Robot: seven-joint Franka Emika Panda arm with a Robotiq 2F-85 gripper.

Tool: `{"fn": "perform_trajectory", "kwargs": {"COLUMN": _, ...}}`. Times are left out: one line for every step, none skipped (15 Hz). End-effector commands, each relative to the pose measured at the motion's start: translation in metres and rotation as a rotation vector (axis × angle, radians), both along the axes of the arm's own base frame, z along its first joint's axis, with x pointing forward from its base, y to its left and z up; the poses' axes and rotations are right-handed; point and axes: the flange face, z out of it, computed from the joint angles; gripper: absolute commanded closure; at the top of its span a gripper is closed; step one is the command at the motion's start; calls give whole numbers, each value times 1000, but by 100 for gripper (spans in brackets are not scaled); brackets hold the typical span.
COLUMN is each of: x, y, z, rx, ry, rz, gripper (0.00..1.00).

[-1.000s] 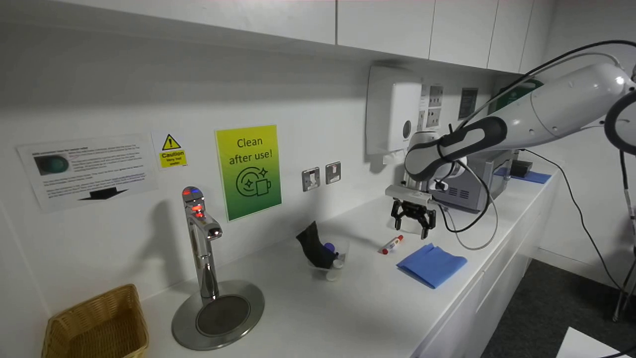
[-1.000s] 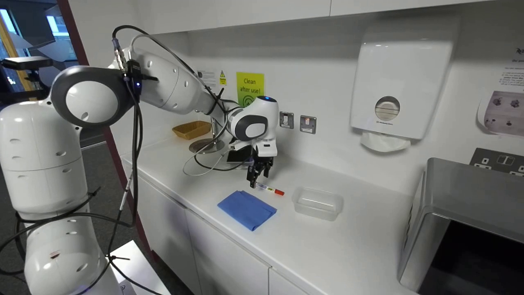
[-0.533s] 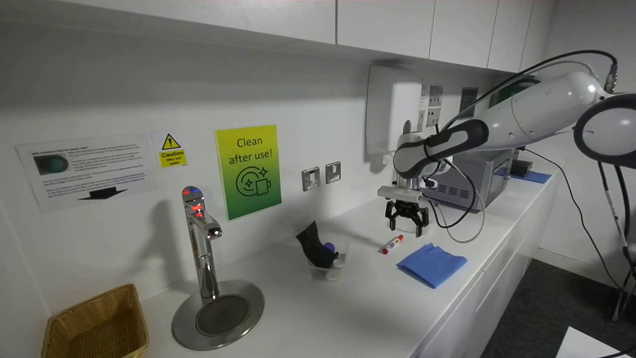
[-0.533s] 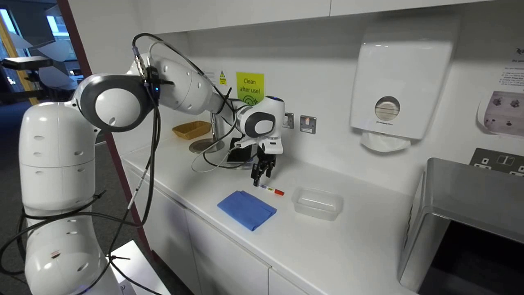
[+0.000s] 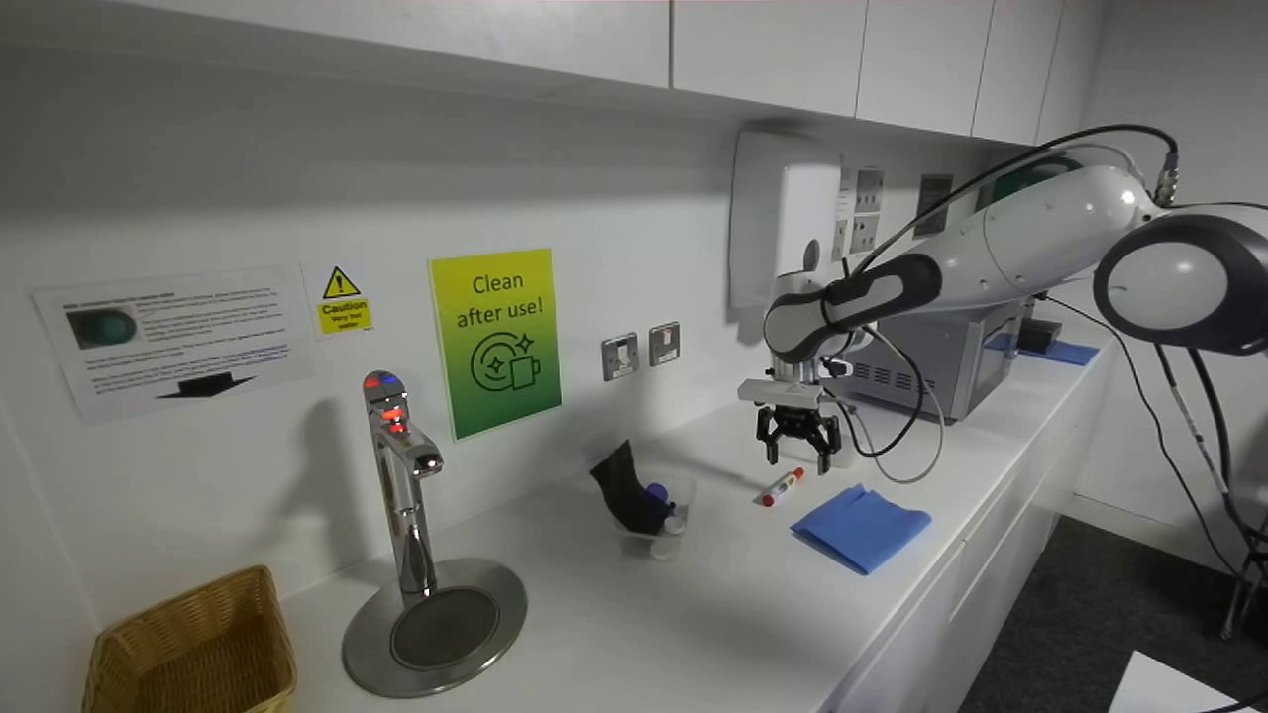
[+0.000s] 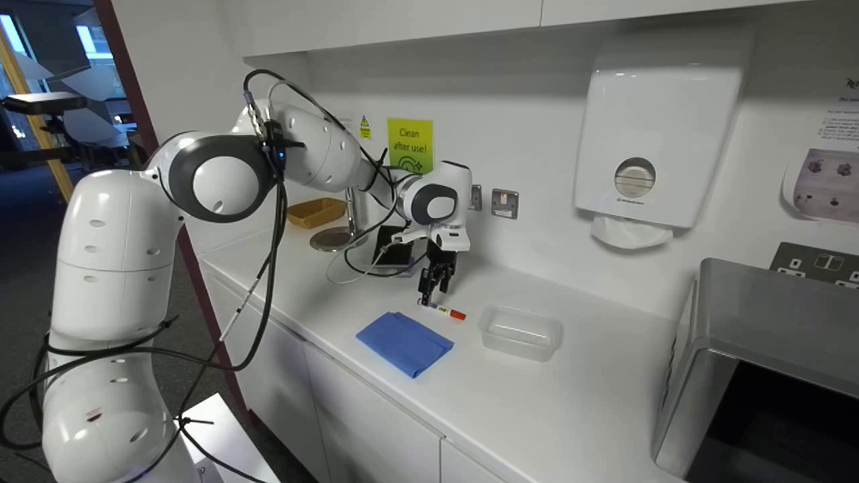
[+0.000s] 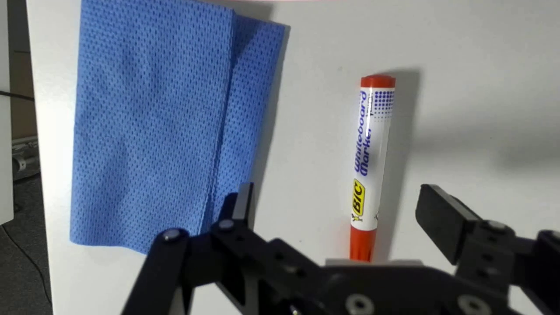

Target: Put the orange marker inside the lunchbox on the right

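Note:
The marker, white with red-orange ends, lies on the counter in both exterior views (image 5: 783, 487) (image 6: 455, 312). In the wrist view the marker (image 7: 372, 148) runs lengthwise between the fingers, its lower end partly hidden by the gripper's body. My gripper (image 7: 337, 194) is open and empty, pointing down. In both exterior views the gripper (image 5: 798, 463) (image 6: 435, 295) hovers just above the marker's end. A clear plastic lunchbox (image 6: 517, 345) stands right of the marker in an exterior view and looks empty. A second clear box (image 5: 634, 543) holds a black item and small bottles.
A folded blue cloth (image 5: 860, 528) lies beside the marker and under the left finger in the wrist view (image 7: 153, 122). A microwave (image 6: 758, 349), a tap (image 5: 401, 485), a wicker basket (image 5: 193, 644) and a wall dispenser (image 6: 661, 127) surround the work area.
My gripper has shifted sideways over the marker, leftward in an exterior view and rightward in an exterior view, at about the same height. The arm's elbow has come down. The marker has not moved.

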Motion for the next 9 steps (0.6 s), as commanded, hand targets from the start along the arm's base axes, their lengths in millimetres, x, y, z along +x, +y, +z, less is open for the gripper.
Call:
{"fn": "perform_trajectory", "kwargs": {"x": 11, "y": -1, "z": 3, "rx": -30, "ry": 25, "rz": 29, "gripper": 0}}
{"fn": "perform_trajectory", "kwargs": {"x": 12, "y": 0, "z": 2, "rx": -35, "ry": 24, "rz": 32, "gripper": 0}}
{"fn": "perform_trajectory", "kwargs": {"x": 14, "y": 0, "z": 1, "rx": -40, "ry": 24, "rz": 36, "gripper": 0}}
{"fn": "perform_trajectory", "kwargs": {"x": 15, "y": 2, "z": 0, "rx": -44, "ry": 23, "rz": 39, "gripper": 0}}
{"fn": "perform_trajectory", "kwargs": {"x": 16, "y": 3, "z": -2, "rx": -46, "ry": 18, "rz": 41, "gripper": 0}}
{"fn": "perform_trajectory", "kwargs": {"x": 18, "y": 4, "z": -3, "rx": -48, "ry": 17, "rz": 44, "gripper": 0}}
{"fn": "perform_trajectory", "kwargs": {"x": 19, "y": 5, "z": -4, "rx": -50, "ry": 16, "rz": 48, "gripper": 0}}
{"fn": "perform_trajectory", "kwargs": {"x": 19, "y": 7, "z": -5, "rx": -52, "ry": 16, "rz": 51, "gripper": 0}}
{"fn": "perform_trajectory", "kwargs": {"x": 20, "y": 9, "z": -7, "rx": -53, "ry": 16, "rz": 54, "gripper": 0}}
